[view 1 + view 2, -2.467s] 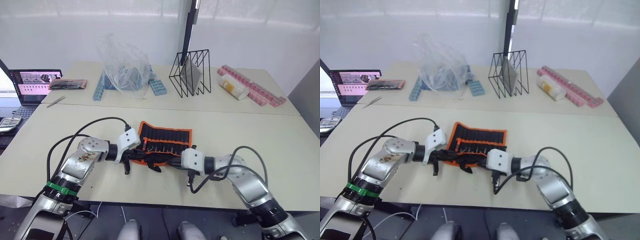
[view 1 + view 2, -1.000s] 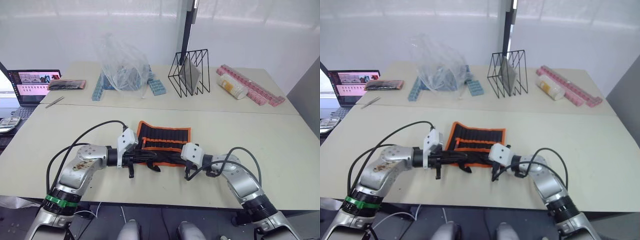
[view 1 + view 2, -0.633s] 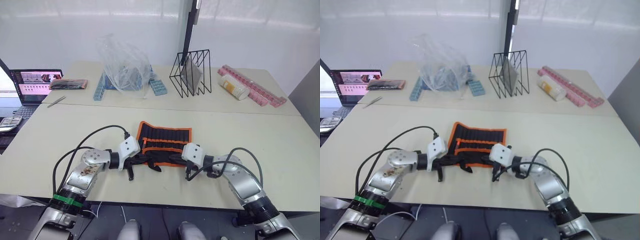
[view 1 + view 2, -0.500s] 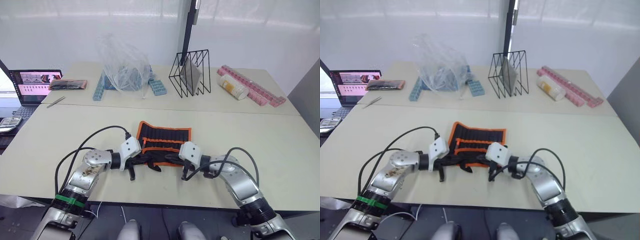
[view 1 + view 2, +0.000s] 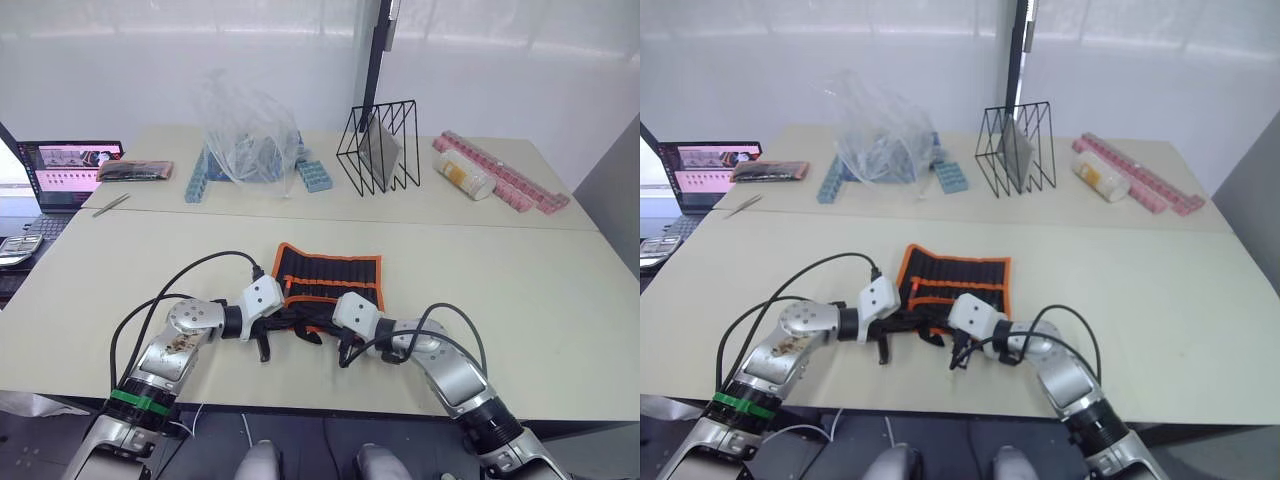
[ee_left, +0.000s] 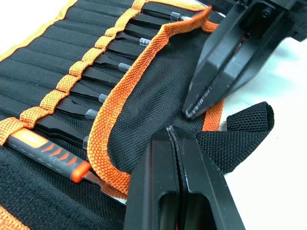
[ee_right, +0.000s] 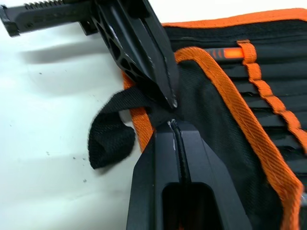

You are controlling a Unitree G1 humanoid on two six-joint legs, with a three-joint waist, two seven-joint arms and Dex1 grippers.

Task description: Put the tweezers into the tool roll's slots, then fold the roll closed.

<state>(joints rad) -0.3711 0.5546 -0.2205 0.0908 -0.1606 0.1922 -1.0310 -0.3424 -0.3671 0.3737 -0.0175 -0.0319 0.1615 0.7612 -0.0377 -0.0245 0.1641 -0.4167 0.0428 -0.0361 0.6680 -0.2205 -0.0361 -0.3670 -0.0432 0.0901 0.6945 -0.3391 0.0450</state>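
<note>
The roll [image 5: 328, 280] lies open on the tabletop [image 5: 520, 290], at the near middle. Its near flap [image 6: 163, 91], edged in orange, is folded up over the lower row. The tweezers [image 6: 110, 64] sit in the slots [image 6: 72, 57] beside the orange strip [image 6: 81, 64], their points capped in clear sleeves. An orange-handled tool [image 6: 48, 153] lies in the roll next to them. A black strap loop [image 7: 112, 136] curls on the tabletop just off the flap's edge.

The left claw [image 6: 173, 132] is closed, fingers pressed together; its tip sits at the flap's black fabric, and whether any fabric is pinched cannot be told. The right claw [image 7: 173, 125] is likewise closed, tip at the flap's black fabric by the strap; a grip on the fabric cannot be confirmed. The two claw tips meet nearly point to point over the flap.

Farther back stand a clear plastic bag [image 5: 245, 125], blue blocks [image 5: 318, 175], a black wire rack [image 5: 382, 145] and pink trays [image 5: 500, 172]. At the far left are a laptop [image 5: 62, 170], a dark packet [image 5: 135, 170] and a silver tweezer [image 5: 112, 204].
</note>
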